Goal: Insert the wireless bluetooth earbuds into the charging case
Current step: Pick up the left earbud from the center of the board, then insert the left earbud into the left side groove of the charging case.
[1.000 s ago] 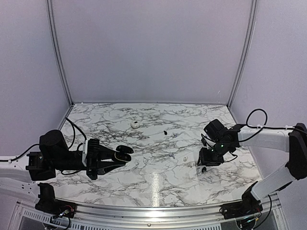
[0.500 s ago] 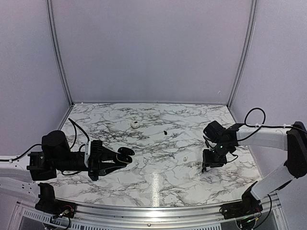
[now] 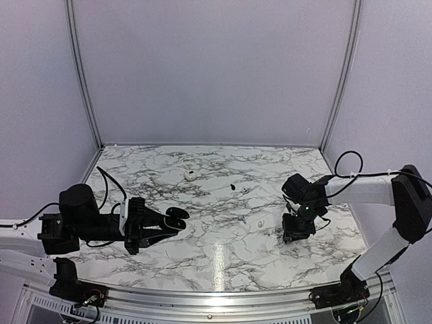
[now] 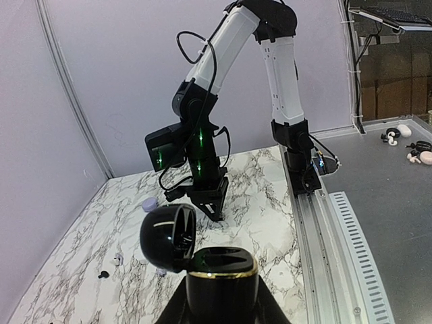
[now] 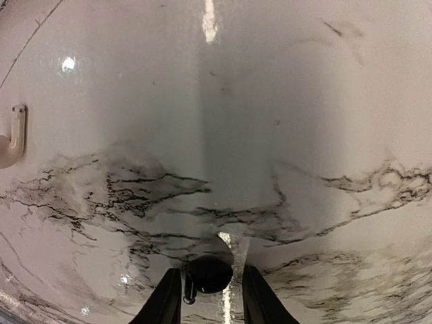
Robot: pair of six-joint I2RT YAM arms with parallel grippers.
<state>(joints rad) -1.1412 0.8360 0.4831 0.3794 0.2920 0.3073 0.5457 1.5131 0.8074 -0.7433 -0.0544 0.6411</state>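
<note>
Here, the left gripper [image 3: 162,224] is closed on a black charging case [image 4: 221,280], clamped at its lower body between the two fingers. The case stands upright above the marble table [image 3: 216,266]. Its rounded lid [image 4: 169,237] is hinged open and tips away to the left of the fingertips, leaving the gold-rimmed mouth uncovered.

Ahead of this gripper, loose pieces lie apart on the table. A small white rounded piece [image 3: 190,175] lies toward the far side. Further ahead, a black bud [image 3: 233,186] sits just beside a pale bud [image 3: 244,191]. A white bud [image 3: 260,223] rests between the two grippers, nearer the right one.

The right gripper [image 3: 295,235] points straight down with its fingertips at the tabletop. In the right wrist view, a black earbud [image 5: 209,275] sits on the table directly between the two fingers [image 5: 169,300]. The jaws stand narrowly on either side of it, and whether they already press on it cannot be told. A white hooked bud [image 5: 9,138] lies well off to the left of these fingers.
</note>
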